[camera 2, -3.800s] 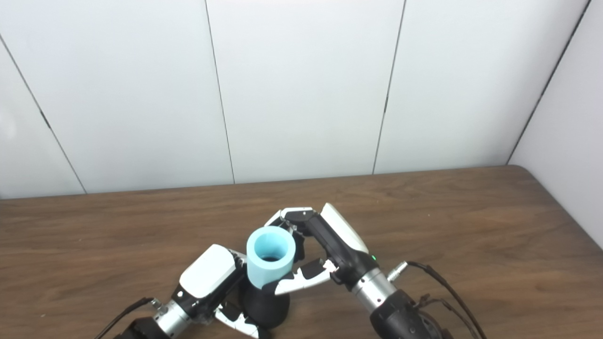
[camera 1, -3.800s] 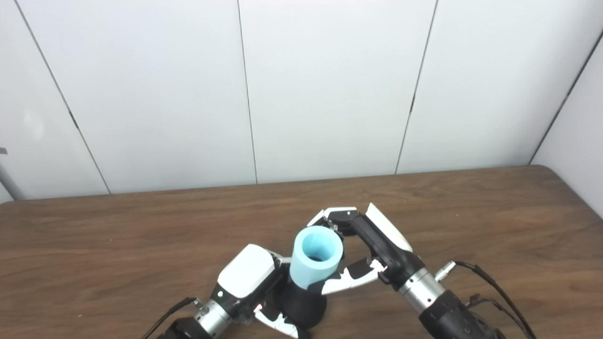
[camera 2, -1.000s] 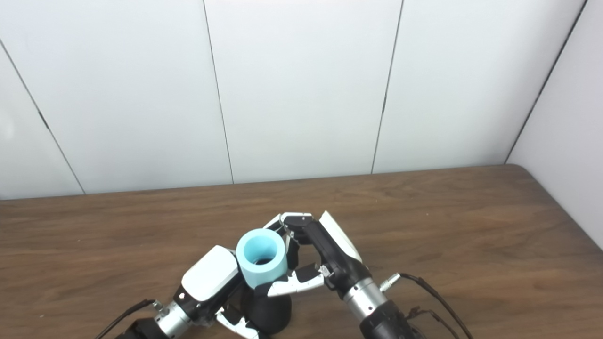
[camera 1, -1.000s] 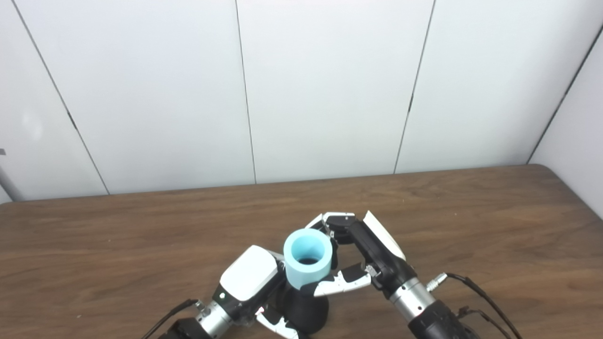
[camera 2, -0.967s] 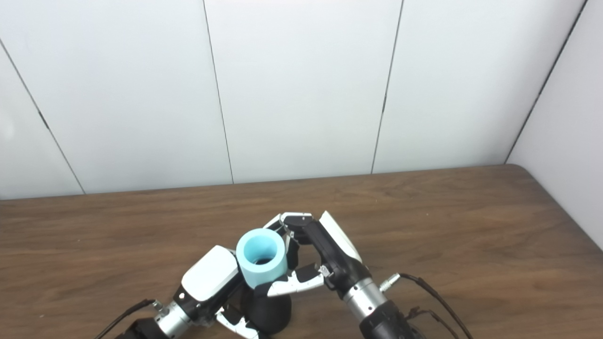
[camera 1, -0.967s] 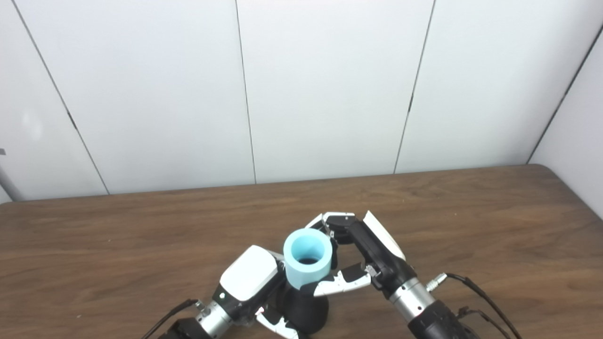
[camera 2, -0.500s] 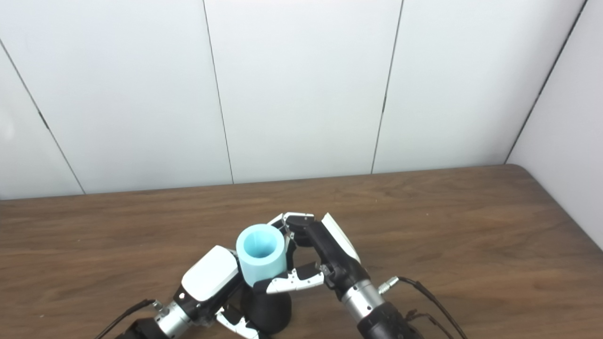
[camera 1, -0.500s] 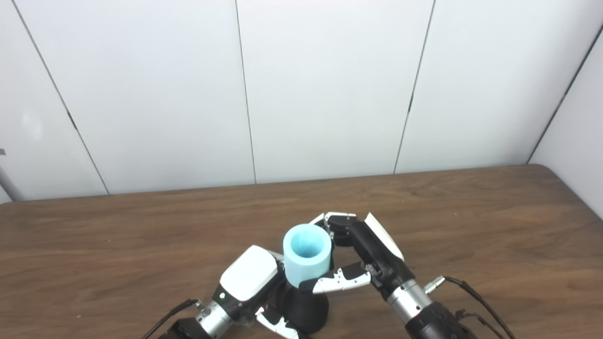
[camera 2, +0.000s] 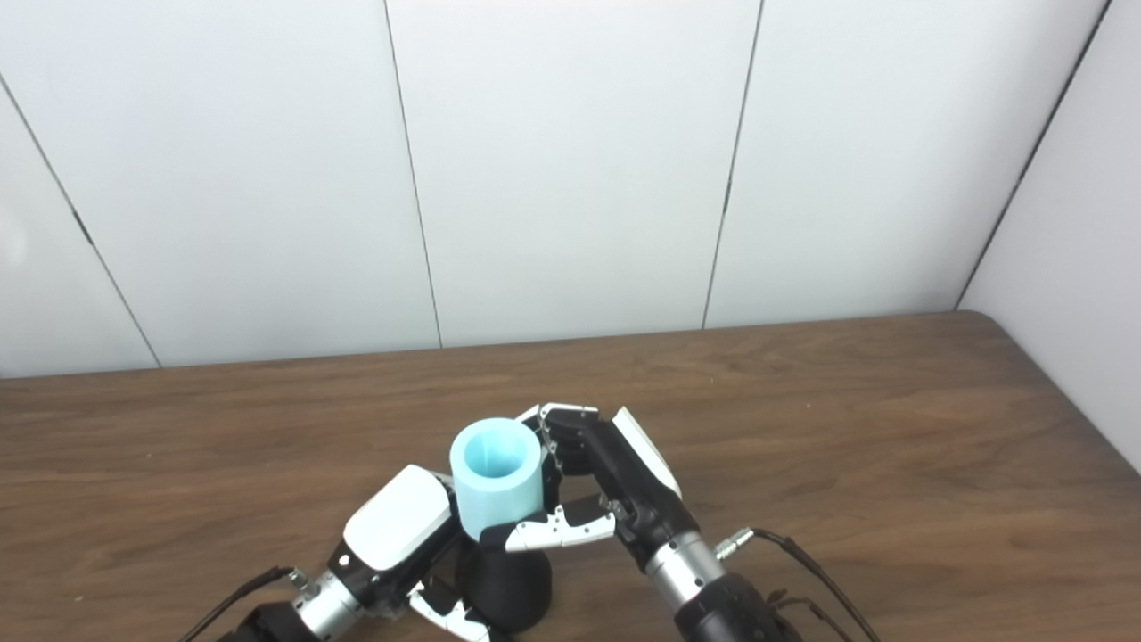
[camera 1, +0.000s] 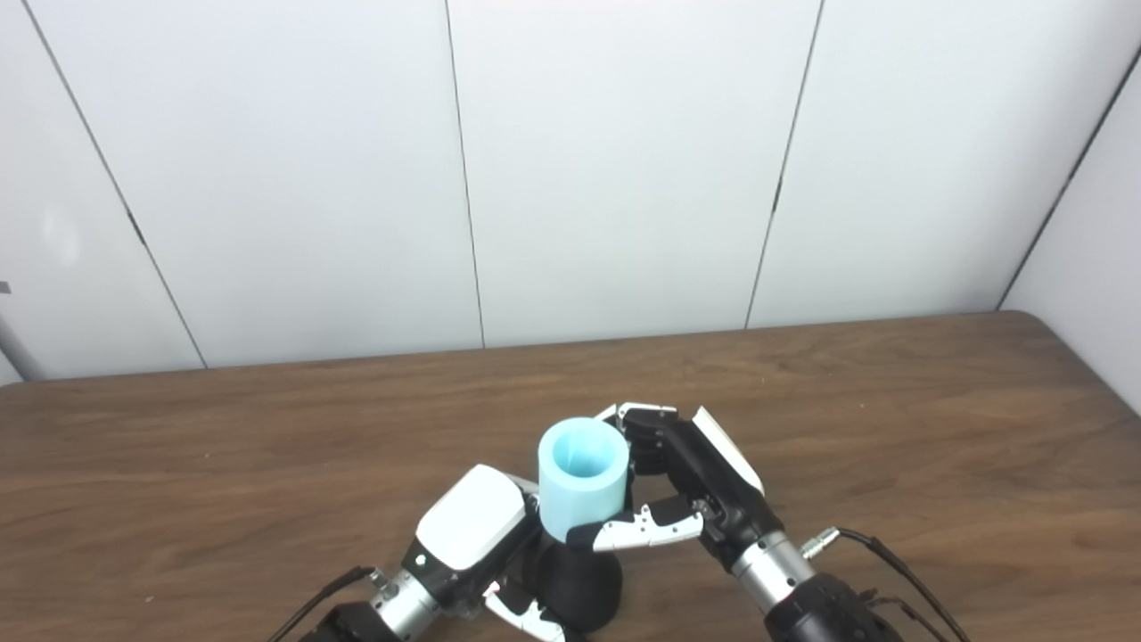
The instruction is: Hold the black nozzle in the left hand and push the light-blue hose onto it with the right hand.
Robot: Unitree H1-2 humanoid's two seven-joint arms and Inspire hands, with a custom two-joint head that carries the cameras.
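Right robot hand (camera 1: 691, 486) grips light-blue hose (camera 1: 581, 481).

Hose (camera 1: 581, 481) matt light-blue — nozzle (camera 1: 584, 584) matt black — table (camera 1: 891, 428) wood-grain.

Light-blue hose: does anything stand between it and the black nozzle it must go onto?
Nothing visible does. The light-blue hose, gripped by the right hand, sits directly atop the black nozzle held by the left hand.
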